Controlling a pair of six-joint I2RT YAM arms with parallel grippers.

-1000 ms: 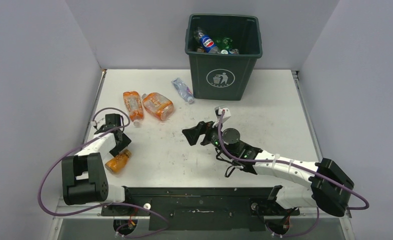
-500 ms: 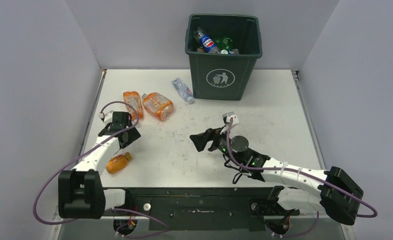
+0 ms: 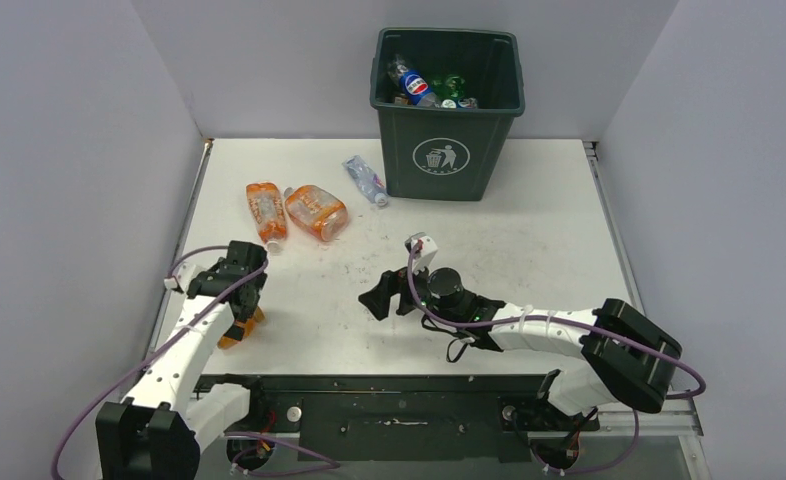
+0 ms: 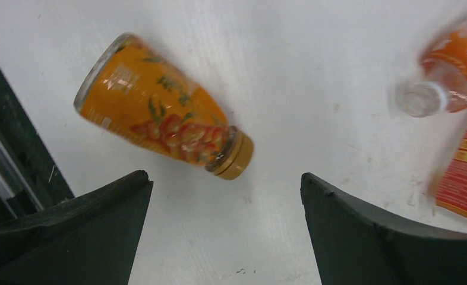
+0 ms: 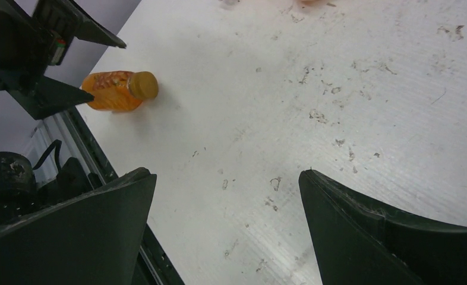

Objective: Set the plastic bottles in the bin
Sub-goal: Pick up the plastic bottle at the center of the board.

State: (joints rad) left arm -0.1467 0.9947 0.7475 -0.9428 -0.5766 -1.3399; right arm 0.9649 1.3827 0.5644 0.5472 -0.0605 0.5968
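Observation:
A small orange bottle (image 3: 237, 331) with a gold cap lies near the table's front left; it also shows in the left wrist view as the same bottle (image 4: 160, 110) just beyond my fingertips. My left gripper (image 3: 241, 303) (image 4: 225, 184) hovers over it, open, nothing between the jaws. Two crushed orange bottles (image 3: 265, 212) (image 3: 316, 211) and a clear bottle (image 3: 365, 180) lie farther back. The dark green bin (image 3: 447, 150) stands at the back with several bottles (image 3: 419, 88) inside. My right gripper (image 3: 379, 297) (image 5: 226, 178) is open and empty over mid-table, facing the small orange bottle (image 5: 118, 90).
Grey walls close in the table on the left, back and right. A black rail (image 3: 399, 385) runs along the near edge. The left gripper's body (image 5: 29, 53) appears in the right wrist view, next to the small bottle.
My left gripper opened wide and pulled back toward the near edge, over the small orange bottle. The right gripper moved lower, still open.

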